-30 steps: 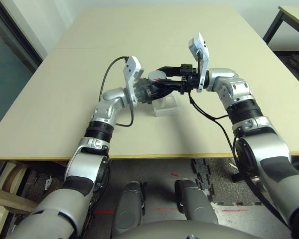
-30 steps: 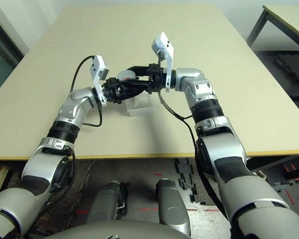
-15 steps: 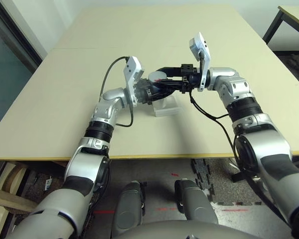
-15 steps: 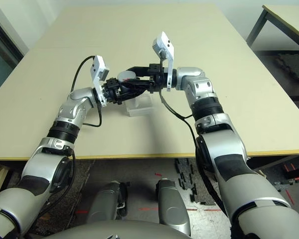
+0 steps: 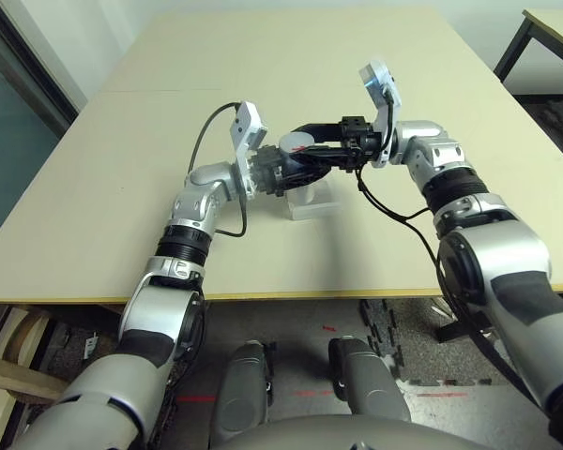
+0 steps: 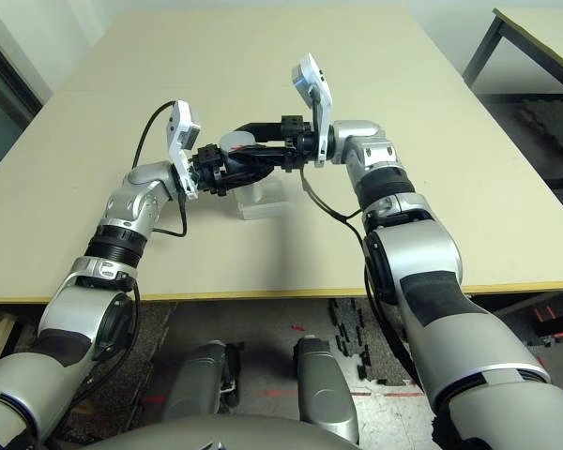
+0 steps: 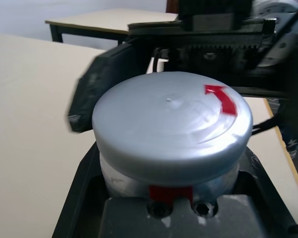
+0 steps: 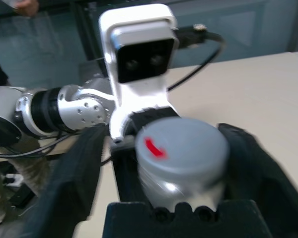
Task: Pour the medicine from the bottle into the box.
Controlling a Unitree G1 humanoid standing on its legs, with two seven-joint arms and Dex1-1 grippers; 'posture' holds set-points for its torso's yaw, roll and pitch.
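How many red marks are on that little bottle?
2 visible: a curved red arrow on top of the grey cap, and a red patch on the bottle side just below it. Others may be hidden.

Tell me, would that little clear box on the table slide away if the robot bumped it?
Probably yes. The box looks like thin clear plastic, so it is likely light, and it sits loose on the smooth table. Being shallow and flat-bottomed, it should slide rather than tip or roll. It may flex a little if squeezed.
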